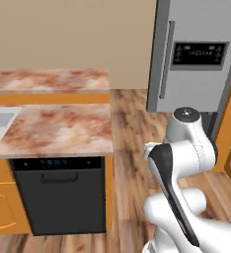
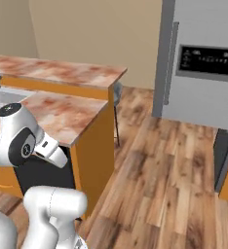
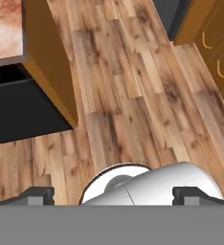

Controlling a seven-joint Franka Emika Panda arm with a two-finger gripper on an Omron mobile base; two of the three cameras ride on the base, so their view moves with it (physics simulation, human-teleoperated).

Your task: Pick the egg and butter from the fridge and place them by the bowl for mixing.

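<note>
The fridge (image 1: 196,54) is seen at the upper right of both base views, its grey door open. The hand (image 3: 112,194) is held spread wide at the bottom of the hand view, nothing pinched, above the wooden floor (image 3: 133,105). A marbled countertop (image 1: 58,128) lies at left.

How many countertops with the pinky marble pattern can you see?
2. The near countertop sits over the black dishwasher and holds the sink; the far countertop runs behind it.
</note>
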